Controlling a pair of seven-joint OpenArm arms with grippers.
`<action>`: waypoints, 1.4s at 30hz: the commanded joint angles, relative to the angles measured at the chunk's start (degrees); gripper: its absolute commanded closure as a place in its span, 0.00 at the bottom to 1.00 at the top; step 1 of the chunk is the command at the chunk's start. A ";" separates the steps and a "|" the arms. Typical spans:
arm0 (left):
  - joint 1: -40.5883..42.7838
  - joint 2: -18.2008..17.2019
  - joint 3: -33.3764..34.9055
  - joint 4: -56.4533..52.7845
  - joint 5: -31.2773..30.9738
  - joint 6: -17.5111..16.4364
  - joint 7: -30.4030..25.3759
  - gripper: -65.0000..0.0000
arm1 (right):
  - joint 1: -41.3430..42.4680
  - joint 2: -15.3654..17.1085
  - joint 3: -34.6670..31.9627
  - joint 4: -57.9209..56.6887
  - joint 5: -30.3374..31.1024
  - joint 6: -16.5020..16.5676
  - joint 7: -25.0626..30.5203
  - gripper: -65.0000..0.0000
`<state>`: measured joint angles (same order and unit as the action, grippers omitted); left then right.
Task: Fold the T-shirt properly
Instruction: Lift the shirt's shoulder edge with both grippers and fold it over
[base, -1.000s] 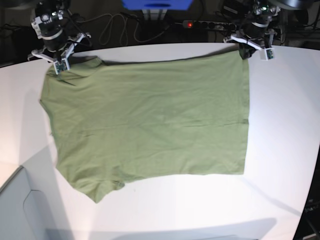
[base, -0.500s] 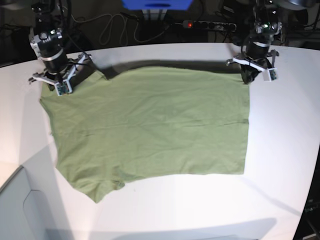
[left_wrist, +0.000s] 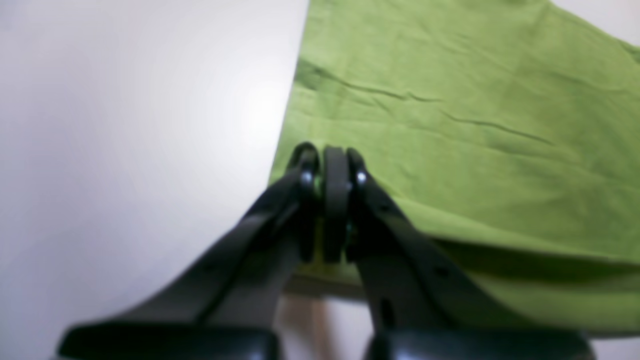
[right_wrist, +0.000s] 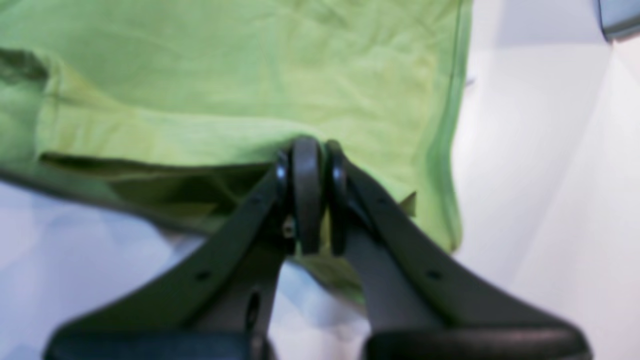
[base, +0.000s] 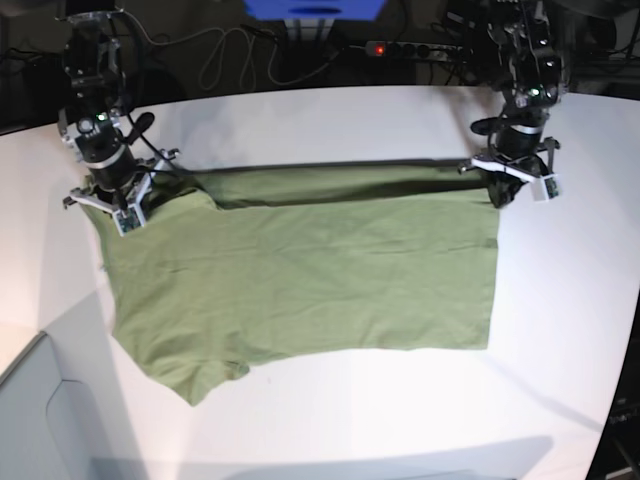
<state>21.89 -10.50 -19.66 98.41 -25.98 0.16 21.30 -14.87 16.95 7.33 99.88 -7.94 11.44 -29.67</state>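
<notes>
A white desk (base: 330, 110) carries a green T-shirt (base: 310, 270), which covers most of the desk's middle and lies flat except along its far edge. That far edge is lifted off the desk and rolled toward the near side, forming a long fold with a dark shadow under it. One sleeve points toward the near left corner of the desk in the base view; the straight hem runs down the shirt's right side.

At the shirt's far right corner in the base view, the left gripper (base: 503, 190) has its jaws pressed together on the cloth, pinching the corner by the hem; the left wrist view shows the fabric (left_wrist: 475, 125) draped beyond the closed black jaws and folded under itself. At the shirt's far left corner, near the shoulder, the right gripper (base: 128, 212) likewise has its jaws closed on the cloth, with a raised flap of shirt (right_wrist: 240, 90) hanging from them in the right wrist view.

Beyond the desk's far edge lie dark cables (base: 230, 55) and a power strip (base: 415, 48) with a red light.
</notes>
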 joint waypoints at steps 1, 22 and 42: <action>-0.83 -0.53 -0.34 0.71 -0.26 -0.12 -1.30 1.00 | 1.38 0.32 0.18 0.39 -0.01 0.12 1.41 1.00; -5.32 0.00 0.10 0.18 -0.26 -0.12 -1.21 1.00 | 13.86 0.41 -6.85 -9.19 0.08 0.12 1.41 1.00; -9.19 -0.09 0.10 -4.04 -0.26 -0.12 -1.21 1.00 | 15.80 0.50 -7.55 -9.28 0.08 0.12 1.41 1.00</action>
<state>12.97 -10.15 -19.38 93.41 -25.98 0.16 21.45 -0.03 16.84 -0.51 89.67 -7.94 11.53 -29.63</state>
